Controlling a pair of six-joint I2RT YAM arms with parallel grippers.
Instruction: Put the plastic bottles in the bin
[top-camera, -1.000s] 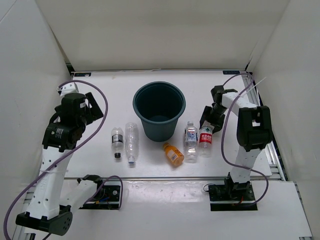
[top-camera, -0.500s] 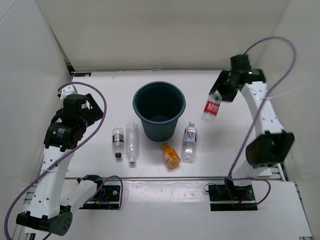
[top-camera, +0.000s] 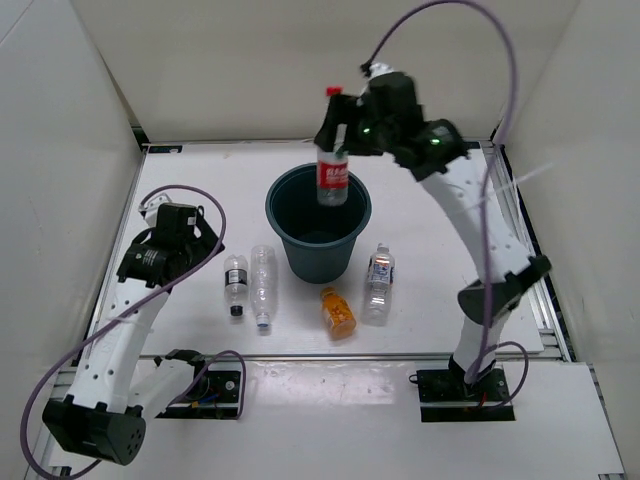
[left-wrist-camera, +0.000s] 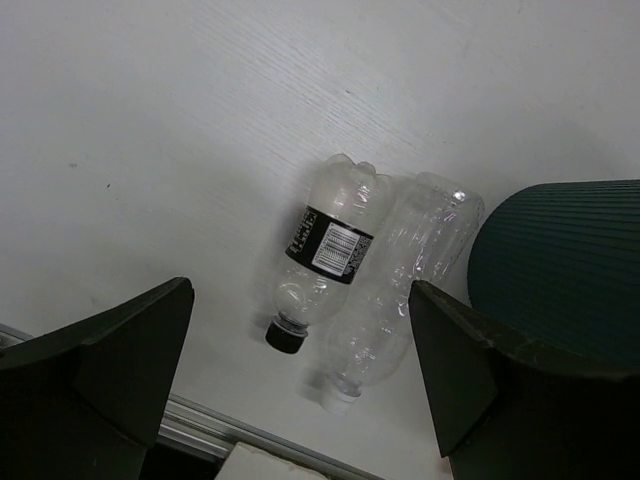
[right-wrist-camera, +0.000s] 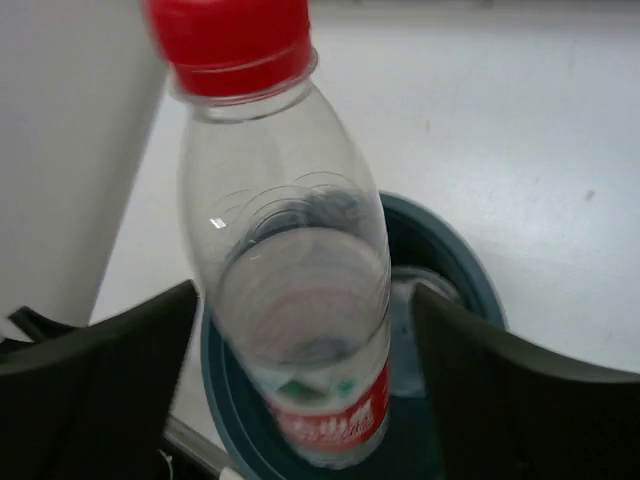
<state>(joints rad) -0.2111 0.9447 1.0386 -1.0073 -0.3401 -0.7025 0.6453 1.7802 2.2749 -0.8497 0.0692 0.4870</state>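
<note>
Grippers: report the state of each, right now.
Left gripper: open, empty.
Right gripper: open; the red-capped bottle stands upright between its fingers, a gap on one side, over the bin.

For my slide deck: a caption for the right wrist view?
Red-capped bottle upright inside the open right gripper, directly above the bin.

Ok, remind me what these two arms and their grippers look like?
The left arm and right arm match: white tubular links, black joint housings, black bases. A purple-grey cable loops loosely along each. The fingers are matte black, broad wedges. I can't see any readable markings.
</note>
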